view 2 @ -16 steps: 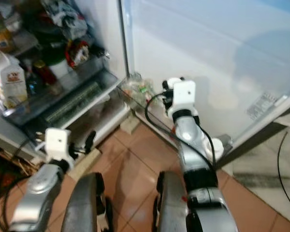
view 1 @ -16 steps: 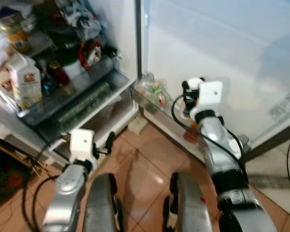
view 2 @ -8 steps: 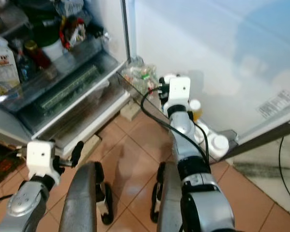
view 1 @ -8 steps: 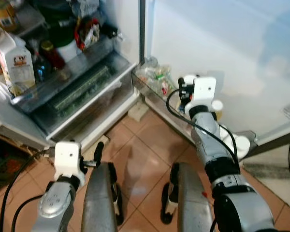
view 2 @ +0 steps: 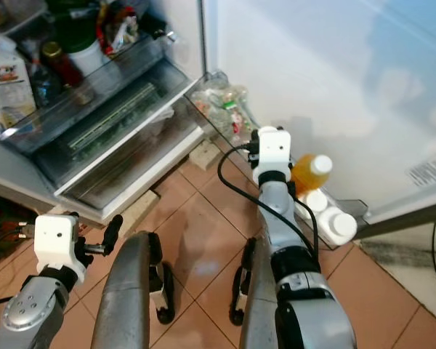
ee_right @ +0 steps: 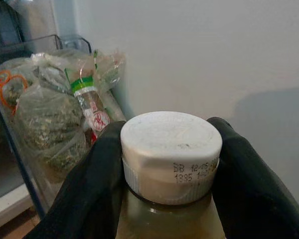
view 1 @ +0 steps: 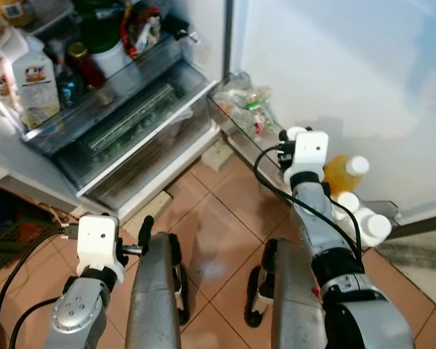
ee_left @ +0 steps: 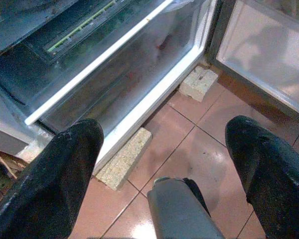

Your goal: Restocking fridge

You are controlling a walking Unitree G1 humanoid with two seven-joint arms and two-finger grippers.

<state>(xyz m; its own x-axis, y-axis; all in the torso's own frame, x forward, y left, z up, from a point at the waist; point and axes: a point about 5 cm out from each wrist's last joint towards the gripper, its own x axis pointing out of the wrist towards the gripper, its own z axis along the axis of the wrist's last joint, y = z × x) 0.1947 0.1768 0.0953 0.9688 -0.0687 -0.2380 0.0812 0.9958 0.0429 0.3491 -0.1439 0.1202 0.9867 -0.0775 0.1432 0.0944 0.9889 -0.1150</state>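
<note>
My right gripper [view 1: 288,142] is shut on a bottle with a white cap [ee_right: 170,149]; a black finger [ee_right: 97,186] presses each side of its neck. It holds the bottle at the low shelf [view 1: 229,125] of the open fridge door, just beside clear bags of herbs [ee_right: 50,119]. An orange juice bottle [view 1: 340,173] and white-capped bottles [view 1: 369,224] stand further along that shelf. My left gripper [ee_left: 164,159] hangs open low by my left leg, facing the fridge's bottom drawer [ee_left: 104,74].
The fridge interior [view 1: 94,65] holds a milk carton [view 1: 35,76], jars and packets on its lower shelf. Two pale bricks [ee_left: 122,158] prop the fridge base on the tiled floor [view 1: 211,225]. My own legs [view 1: 156,291] stand close below.
The view has shifted, bringing the juice and white bottles on the door shelf more fully into sight. My left arm has dropped lower and back. The right gripper keeps its hold on the bottle.
</note>
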